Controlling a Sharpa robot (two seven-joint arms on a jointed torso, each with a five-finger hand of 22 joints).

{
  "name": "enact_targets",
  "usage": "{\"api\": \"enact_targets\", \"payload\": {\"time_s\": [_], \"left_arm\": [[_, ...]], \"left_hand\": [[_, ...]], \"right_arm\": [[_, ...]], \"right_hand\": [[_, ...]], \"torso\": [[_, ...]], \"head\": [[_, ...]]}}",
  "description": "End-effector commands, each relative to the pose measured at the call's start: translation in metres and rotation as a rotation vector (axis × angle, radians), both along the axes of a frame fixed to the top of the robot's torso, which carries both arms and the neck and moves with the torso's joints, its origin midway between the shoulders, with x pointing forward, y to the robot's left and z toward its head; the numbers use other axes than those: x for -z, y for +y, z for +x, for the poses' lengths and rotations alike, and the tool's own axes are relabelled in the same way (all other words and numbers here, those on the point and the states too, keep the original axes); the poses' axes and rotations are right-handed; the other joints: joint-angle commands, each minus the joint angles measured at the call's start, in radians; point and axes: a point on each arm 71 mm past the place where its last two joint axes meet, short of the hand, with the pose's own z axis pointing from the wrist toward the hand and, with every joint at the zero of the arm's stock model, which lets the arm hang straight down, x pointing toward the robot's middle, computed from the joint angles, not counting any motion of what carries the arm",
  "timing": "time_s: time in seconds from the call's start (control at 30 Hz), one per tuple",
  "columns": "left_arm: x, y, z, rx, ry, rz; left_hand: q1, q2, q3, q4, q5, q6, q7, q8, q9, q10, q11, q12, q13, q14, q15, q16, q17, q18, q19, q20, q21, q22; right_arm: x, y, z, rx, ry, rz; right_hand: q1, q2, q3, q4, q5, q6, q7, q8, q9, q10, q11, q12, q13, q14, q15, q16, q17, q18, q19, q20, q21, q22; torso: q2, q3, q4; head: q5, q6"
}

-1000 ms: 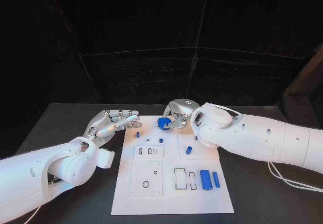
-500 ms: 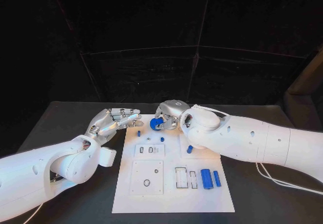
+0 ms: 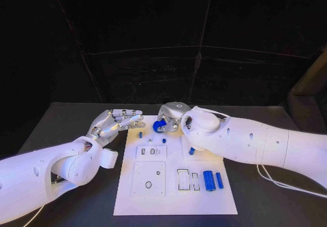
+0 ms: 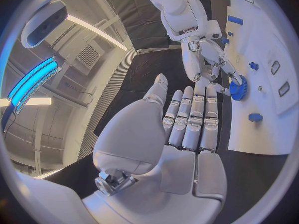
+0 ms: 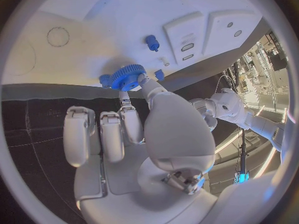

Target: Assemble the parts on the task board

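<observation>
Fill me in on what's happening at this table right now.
The robot is assembling small blue parts on the white task board. Its right hand pinches a blue gear over the far end of the board. The left hand hovers at the board's far left edge with its fingers apart, holding nothing. Two blue cylinders lie at the board's near right, and a few small blue pegs stand near the gear.

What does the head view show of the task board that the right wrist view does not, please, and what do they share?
Head view alone: the near end of the task board, with two blue cylinders lying side by side, and the left hand open at the board's far left edge. Right wrist view alone: the teeth round the blue gear, pinched between the right hand's fingers. Both show that gear over the board's far end.
</observation>
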Motion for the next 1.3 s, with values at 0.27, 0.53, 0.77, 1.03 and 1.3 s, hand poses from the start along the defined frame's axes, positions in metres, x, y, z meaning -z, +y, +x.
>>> {"api": "enact_targets", "payload": {"time_s": [0.27, 0.53, 0.77, 1.03, 1.3], "left_arm": [[-0.002, -0.002, 0.0, 0.016, -0.007, -0.007], [-0.002, -0.002, 0.0, 0.016, -0.007, -0.007], [-0.001, -0.002, 0.0, 0.016, -0.007, -0.006], [-0.001, -0.001, 0.0, 0.015, -0.007, -0.006], [-0.001, -0.001, 0.0, 0.014, -0.007, -0.006]], "left_hand": [[-0.002, 0.011, 0.0, -0.003, 0.004, 0.001, 0.004, -0.006, -0.001, 0.001, 0.007, -0.003, -0.001, 0.0, 0.008, -0.007, -0.001, 0.006, 0.007, 0.002, -0.004, -0.001], [-0.002, 0.011, 0.0, -0.003, 0.004, 0.001, 0.004, -0.006, -0.001, 0.001, 0.007, -0.003, -0.001, 0.0, 0.008, -0.007, -0.001, 0.006, 0.007, 0.002, -0.004, -0.001], [-0.002, 0.011, -0.001, -0.003, 0.004, 0.001, 0.004, -0.006, -0.001, 0.001, 0.007, -0.004, -0.001, 0.0, 0.008, -0.007, -0.001, 0.006, 0.007, 0.002, -0.004, -0.001], [-0.004, 0.012, -0.002, -0.004, 0.004, 0.0, 0.005, -0.008, -0.001, 0.0, 0.008, -0.006, -0.001, 0.0, 0.009, -0.009, -0.002, 0.006, 0.008, 0.002, -0.005, -0.002], [-0.004, 0.012, -0.002, -0.004, 0.004, 0.0, 0.005, -0.008, -0.001, 0.0, 0.008, -0.006, -0.001, 0.0, 0.009, -0.009, -0.002, 0.006, 0.008, 0.002, -0.005, -0.002]], "right_arm": [[0.002, -0.001, 0.002, 0.034, -0.009, -0.049], [0.005, 0.001, 0.002, 0.024, 0.017, -0.079], [0.007, -0.001, 0.003, 0.03, 0.04, -0.086], [0.009, -0.006, 0.006, 0.06, 0.074, -0.072], [0.005, -0.011, 0.006, 0.076, 0.034, -0.011]], "right_hand": [[-0.021, -0.022, -0.012, 0.008, -0.009, -0.059, 0.009, -0.05, -0.001, -0.027, 0.018, -0.045, 0.006, 0.085, 0.021, 0.001, 0.185, -0.007, 0.02, 0.017, -0.003, 0.067], [-0.063, -0.044, -0.038, 0.038, -0.02, -0.073, 0.013, -0.059, 0.002, -0.04, 0.023, -0.067, -0.012, 0.083, 0.027, -0.004, 0.177, -0.005, 0.016, 0.024, -0.008, 0.058], [-0.154, -0.053, -0.077, 0.158, -0.042, -0.07, 0.014, -0.056, 0.004, -0.035, 0.025, -0.062, -0.008, 0.083, 0.029, -0.004, 0.18, -0.005, 0.017, 0.027, -0.008, 0.06], [-0.219, -0.025, -0.155, 0.239, 0.1, -0.067, 0.013, -0.057, 0.004, -0.029, 0.024, -0.051, 0.004, 0.085, 0.028, -0.001, 0.186, -0.006, 0.02, 0.025, -0.005, 0.066], [-0.185, -0.014, -0.185, 0.226, 0.124, -0.071, 0.014, -0.057, 0.004, -0.026, 0.025, -0.045, 0.01, 0.086, 0.029, 0.0, 0.189, -0.007, 0.021, 0.026, -0.004, 0.07]], "torso": [[0.0, 0.0, -0.0001], [0.0, 0.0002, 0.0], [0.0, 0.0001, -0.0002], [0.0, -0.0002, 0.0005], [0.0, 0.0002, 0.0003]], "head": [[-0.001, 0.0], [-0.004, 0.0], [-0.004, -0.001], [-0.007, 0.0], [-0.007, 0.001]]}}
